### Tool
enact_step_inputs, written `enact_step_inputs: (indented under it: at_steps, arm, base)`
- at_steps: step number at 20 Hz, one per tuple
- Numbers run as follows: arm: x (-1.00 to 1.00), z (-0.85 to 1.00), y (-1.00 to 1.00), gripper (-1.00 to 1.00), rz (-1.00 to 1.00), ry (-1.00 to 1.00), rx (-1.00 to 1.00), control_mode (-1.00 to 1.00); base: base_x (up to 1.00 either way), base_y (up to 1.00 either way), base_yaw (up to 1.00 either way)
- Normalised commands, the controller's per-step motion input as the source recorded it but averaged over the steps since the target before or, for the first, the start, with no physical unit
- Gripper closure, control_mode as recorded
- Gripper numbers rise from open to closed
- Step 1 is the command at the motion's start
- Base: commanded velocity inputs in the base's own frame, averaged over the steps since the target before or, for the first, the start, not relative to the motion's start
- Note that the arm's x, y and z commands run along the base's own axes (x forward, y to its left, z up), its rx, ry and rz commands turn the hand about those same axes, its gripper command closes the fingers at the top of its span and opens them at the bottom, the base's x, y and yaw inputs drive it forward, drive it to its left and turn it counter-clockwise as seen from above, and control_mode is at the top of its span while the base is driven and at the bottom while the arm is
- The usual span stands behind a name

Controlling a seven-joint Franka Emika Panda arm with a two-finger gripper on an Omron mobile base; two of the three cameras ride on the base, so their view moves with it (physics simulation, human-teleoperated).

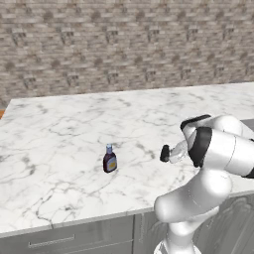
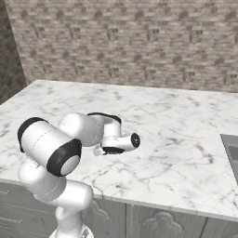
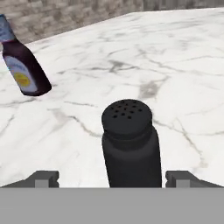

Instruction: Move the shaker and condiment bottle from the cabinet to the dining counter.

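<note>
The black shaker (image 3: 127,144) stands upright on the white marble dining counter (image 3: 175,65), close in front of the hand. My gripper (image 3: 113,177) is open around it, with one fingertip far out on each side and neither touching it. The condiment bottle (image 3: 22,65), with dark contents, a yellow label and a blue cap, stands further along the counter at the upper left of the hand view. From the left base view the bottle (image 1: 109,159) stands upright on the dining counter (image 1: 59,139), a short way left of my low, folded arm (image 1: 218,149). The cabinet is out of view.
A brick wall (image 1: 124,44) runs behind the counter. Grey drawer fronts (image 1: 54,240) sit under its front edge. A grey inset (image 2: 231,153) lies at the counter's far right. Bare marble (image 2: 176,139) stretches around the arm.
</note>
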Motion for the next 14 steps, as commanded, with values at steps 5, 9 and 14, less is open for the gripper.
enact_step_inputs:
  at_steps: [5,9,14]
  arm:
    - [-0.14,0.93,0.00,-1.00,0.00,0.00,0.00,-1.00]
    - [-0.19,1.00,0.00,-1.00,0.00,0.01,0.00,-1.00]
    - [-0.30,1.00,0.03,-1.00,0.00,0.07,0.00,-1.00]
  base:
    - [0.00,0.00,0.00]
    - [0.00,0.00,0.00]
    - [0.00,0.00,0.00]
